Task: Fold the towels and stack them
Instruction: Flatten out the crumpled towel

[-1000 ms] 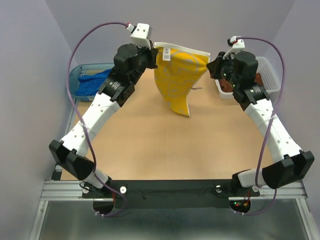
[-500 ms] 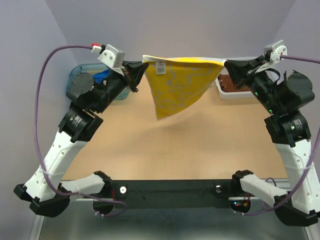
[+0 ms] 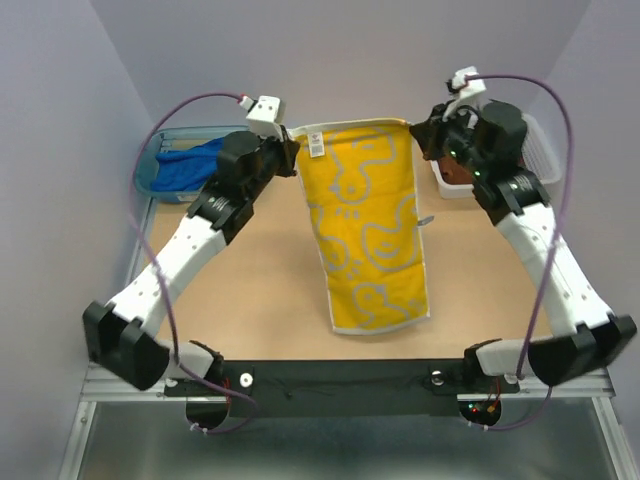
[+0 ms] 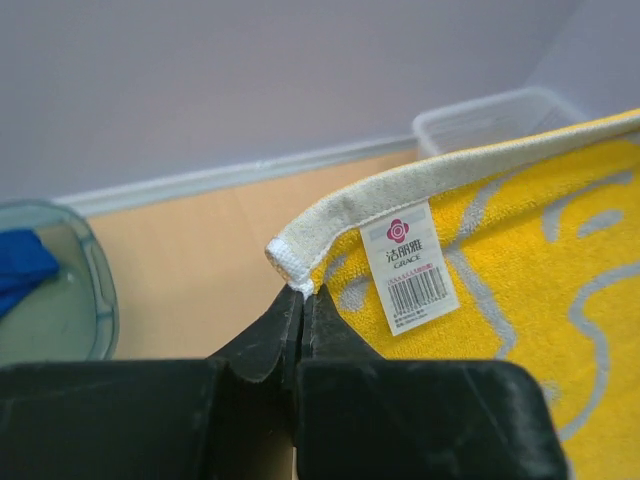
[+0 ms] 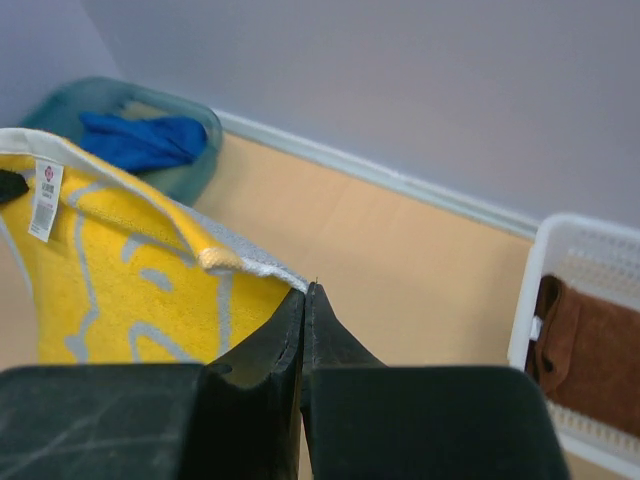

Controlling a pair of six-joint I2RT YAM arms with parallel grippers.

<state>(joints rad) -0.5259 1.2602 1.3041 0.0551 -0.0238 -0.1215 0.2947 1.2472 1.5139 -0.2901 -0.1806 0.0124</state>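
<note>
The yellow towel (image 3: pixel 370 230) with a grey-white duck pattern hangs spread out between both arms, its lower end resting on the table near the front edge. My left gripper (image 3: pixel 293 152) is shut on its top left corner (image 4: pixel 295 262), beside the white label (image 4: pixel 412 265). My right gripper (image 3: pixel 418 128) is shut on the top right corner (image 5: pixel 285 278). The blue towel (image 3: pixel 190 168) lies bunched in the teal tub (image 3: pixel 150 168) at the back left. The rust-brown towel (image 5: pixel 585 350) lies in the white basket (image 3: pixel 540 150) at the back right.
The wooden table (image 3: pixel 260 290) shows on both sides of the hanging towel. The grey back wall (image 3: pixel 350 60) rises close behind the tub and the basket. A black rail (image 3: pixel 340 385) with the arm bases runs along the near edge.
Both arms have swung the yellow towel forward and down. It went from a bunched, hanging shape to a flat spread sheet with its lower end on the table. Both grips stayed shut.
</note>
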